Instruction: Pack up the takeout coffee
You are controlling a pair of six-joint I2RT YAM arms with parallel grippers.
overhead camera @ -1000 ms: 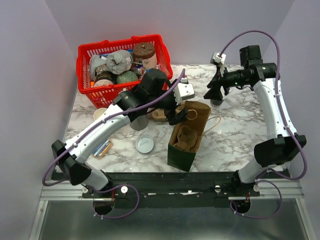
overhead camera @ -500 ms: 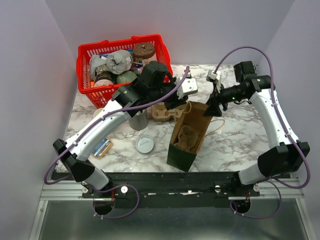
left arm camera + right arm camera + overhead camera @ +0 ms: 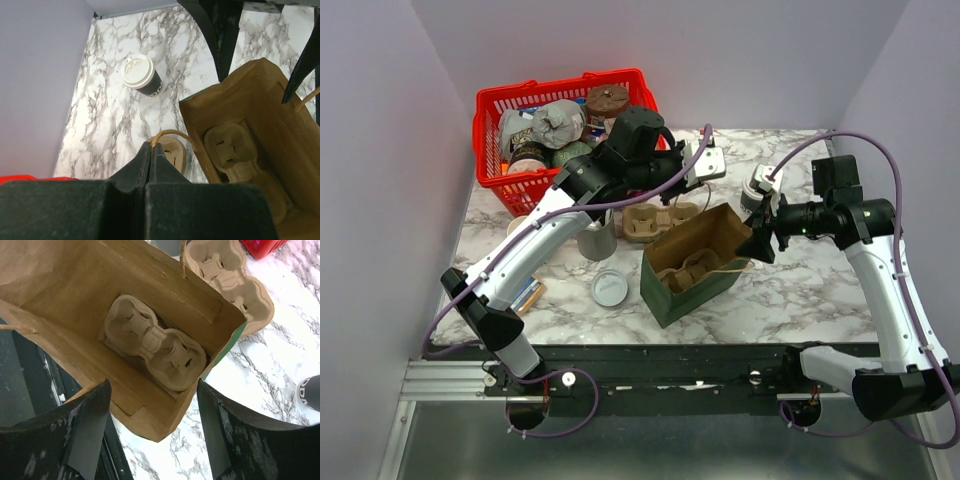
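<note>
Pinching the handle (image 3: 170,133) of the bag (image 3: 250,95), the left gripper (image 3: 151,146) has its fingertips pressed together. The right gripper (image 3: 152,385) hangs spread wide over the bag's mouth. The coffee (image 3: 141,75) stands upright on the table (image 3: 110,115) beyond the bag, apart from it, lid on.

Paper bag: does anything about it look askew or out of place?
The paper bag sits skewed to the table edge, its mouth out of square. A cup carrier lies inside, a second carrier outside beside it. Nothing spilled.
</note>
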